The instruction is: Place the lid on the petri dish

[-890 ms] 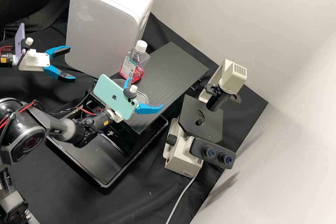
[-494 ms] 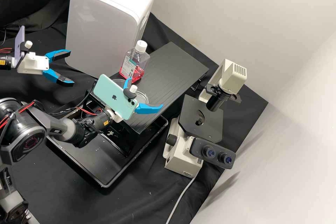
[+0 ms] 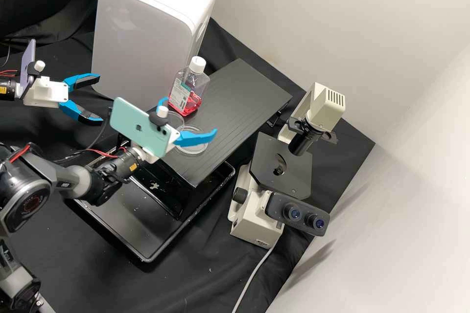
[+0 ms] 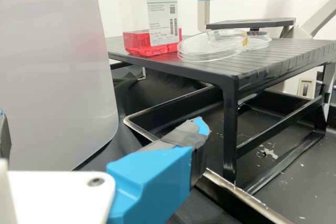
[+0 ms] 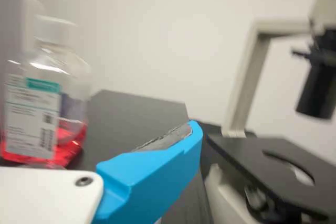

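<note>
Two clear round petri dish pieces lie side by side on the black ridged platform [image 3: 245, 93]: one [image 3: 174, 119] next to the bottle, the other [image 3: 192, 135] nearer the platform's front edge. In the left wrist view they are the near piece [image 4: 210, 48] and the far piece [image 4: 251, 37], touching or overlapping. Which one is the lid I cannot tell. My right gripper [image 3: 186, 120] hovers open just above them with nothing held; one of its fingers [image 5: 157, 166] crosses the right wrist view. My left gripper [image 3: 97, 98] stands open and empty off the platform's left end, beside the white box.
A bottle of pink liquid [image 3: 186, 90] stands at the platform's left rear. A white box [image 3: 147, 29] rises behind it. The platform stands in a black tray [image 3: 137, 225]. A microscope [image 3: 289, 166] sits to the right.
My right gripper has pulled back leftward from the platform's front edge and now hangs over the two dish pieces. The left gripper has drifted slightly.
</note>
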`<act>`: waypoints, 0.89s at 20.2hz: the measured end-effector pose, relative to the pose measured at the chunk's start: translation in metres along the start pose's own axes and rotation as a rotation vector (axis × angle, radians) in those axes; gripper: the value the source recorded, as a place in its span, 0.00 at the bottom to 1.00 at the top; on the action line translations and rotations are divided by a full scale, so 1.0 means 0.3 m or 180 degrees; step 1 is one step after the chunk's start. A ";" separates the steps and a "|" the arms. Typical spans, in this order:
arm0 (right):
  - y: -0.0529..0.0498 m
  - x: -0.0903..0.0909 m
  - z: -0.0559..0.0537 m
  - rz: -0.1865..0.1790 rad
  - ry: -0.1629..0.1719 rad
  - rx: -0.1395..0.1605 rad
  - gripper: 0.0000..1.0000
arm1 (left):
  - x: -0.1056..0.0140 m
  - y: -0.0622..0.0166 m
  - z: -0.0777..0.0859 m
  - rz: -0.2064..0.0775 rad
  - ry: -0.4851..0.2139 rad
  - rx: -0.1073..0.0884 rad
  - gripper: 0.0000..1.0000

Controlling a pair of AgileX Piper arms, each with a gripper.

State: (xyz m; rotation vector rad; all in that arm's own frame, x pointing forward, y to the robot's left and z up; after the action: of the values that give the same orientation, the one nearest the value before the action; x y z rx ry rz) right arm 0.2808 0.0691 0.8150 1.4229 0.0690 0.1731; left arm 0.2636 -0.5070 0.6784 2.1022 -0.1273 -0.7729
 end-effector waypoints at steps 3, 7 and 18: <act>-0.027 -0.023 -0.032 -0.0023 0.0116 -0.0129 1.00 | 0.002 -0.007 0.003 -0.0021 -0.0010 -0.0003 1.00; -0.061 -0.055 -0.055 -0.0068 0.0157 -0.0234 1.00 | 0.005 -0.024 0.002 -0.0077 -0.0008 -0.0013 1.00; -0.175 -0.108 -0.046 -0.0386 0.0088 -0.0456 1.00 | 0.005 -0.024 0.002 -0.0077 -0.0008 -0.0007 1.00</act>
State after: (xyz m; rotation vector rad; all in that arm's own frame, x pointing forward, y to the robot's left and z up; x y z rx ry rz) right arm 0.2510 0.0702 0.7594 1.2695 0.1622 0.0956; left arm 0.2631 -0.5035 0.6721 2.1042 -0.1027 -0.7898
